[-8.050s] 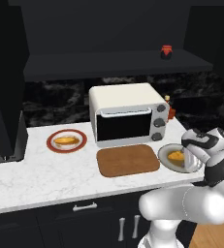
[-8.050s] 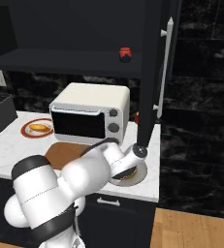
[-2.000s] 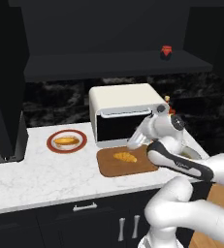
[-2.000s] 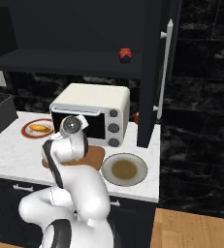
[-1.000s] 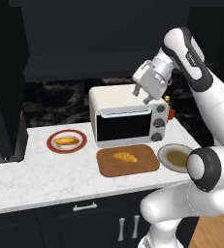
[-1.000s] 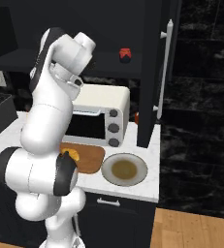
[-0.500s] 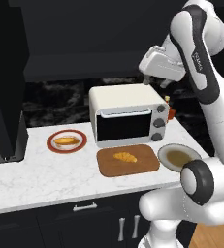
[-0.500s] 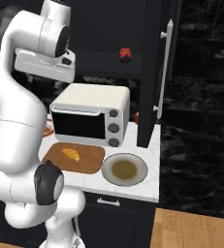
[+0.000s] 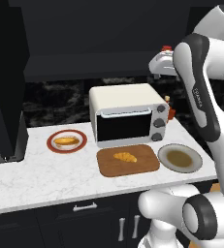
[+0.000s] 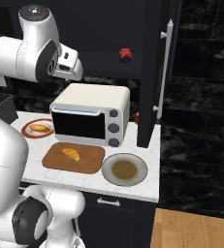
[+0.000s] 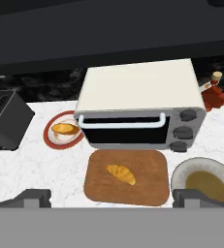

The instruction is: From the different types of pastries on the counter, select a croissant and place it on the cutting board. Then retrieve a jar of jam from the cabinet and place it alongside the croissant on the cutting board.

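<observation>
With croissant [image 9: 125,156] already flat on cutting board [image 9: 150,164], now on the jam half of the task.

Raised high above toaster oven [image 9: 128,117], gripper [image 11: 111,196] spread wide and holding nothing; finger tips [image 11: 33,197] framing the board far below, croissant between them and well under. Jar of jam [image 10: 125,54] seated upright on the cabinet [image 10: 101,60] shelf, up and off to the side of the fingers, well apart from them. Slim orange-red bottle [image 11: 213,95] standing on counter [image 9: 45,172] beside the oven: not the target. Next, judged: turn the hand level toward the shelf, approach with one finger either side of the squat jar, then close. Plenty of room above the jar for a flat, careful entry.
</observation>
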You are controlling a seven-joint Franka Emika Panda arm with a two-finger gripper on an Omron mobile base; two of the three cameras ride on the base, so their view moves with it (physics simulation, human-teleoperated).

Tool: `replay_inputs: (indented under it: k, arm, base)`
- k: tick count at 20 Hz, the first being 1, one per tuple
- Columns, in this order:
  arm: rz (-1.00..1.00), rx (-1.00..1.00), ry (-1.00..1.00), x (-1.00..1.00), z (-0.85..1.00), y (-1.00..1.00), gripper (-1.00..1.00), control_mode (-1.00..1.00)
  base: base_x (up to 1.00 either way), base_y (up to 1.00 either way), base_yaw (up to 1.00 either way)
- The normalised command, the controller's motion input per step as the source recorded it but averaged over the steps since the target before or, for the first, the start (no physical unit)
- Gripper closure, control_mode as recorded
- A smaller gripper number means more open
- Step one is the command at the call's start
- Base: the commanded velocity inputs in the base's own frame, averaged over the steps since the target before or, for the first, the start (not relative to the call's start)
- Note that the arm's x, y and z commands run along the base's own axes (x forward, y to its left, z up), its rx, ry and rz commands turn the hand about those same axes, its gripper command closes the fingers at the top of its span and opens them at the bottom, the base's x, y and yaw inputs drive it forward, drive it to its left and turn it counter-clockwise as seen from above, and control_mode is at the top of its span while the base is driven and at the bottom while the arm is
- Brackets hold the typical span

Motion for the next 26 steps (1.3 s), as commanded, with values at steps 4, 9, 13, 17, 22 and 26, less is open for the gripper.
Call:
replay_inputs:
  k: [4,9,13,17,22,26]
  arm:
    - [-0.20,0.01,-0.28,0.13,0.05,-0.22,-1.00,-1.00]
    - [-0.01,0.04,-0.02,0.36,0.33,-0.27,-1.00,-1.00]
    - [0.07,0.00,0.00,0.30,0.64,-0.10,-1.00,-1.00]
    - [0.11,-0.06,0.00,0.28,0.64,-0.05,-1.00,-1.00]
    - [0.02,-0.17,-0.06,0.19,0.11,-0.44,-1.00,-1.00]
    - [0.00,-0.14,-0.05,0.37,-0.10,-0.50,-1.00,-1.00]
  base:
    - [0.00,0.00,0.00]
    - [0.00,0.00,0.00]
    - [0.00,0.00,0.00]
    - [0.00,0.00,0.00]
    - [0.00,0.00,0.00]
    - [0.00,0.00,0.00]
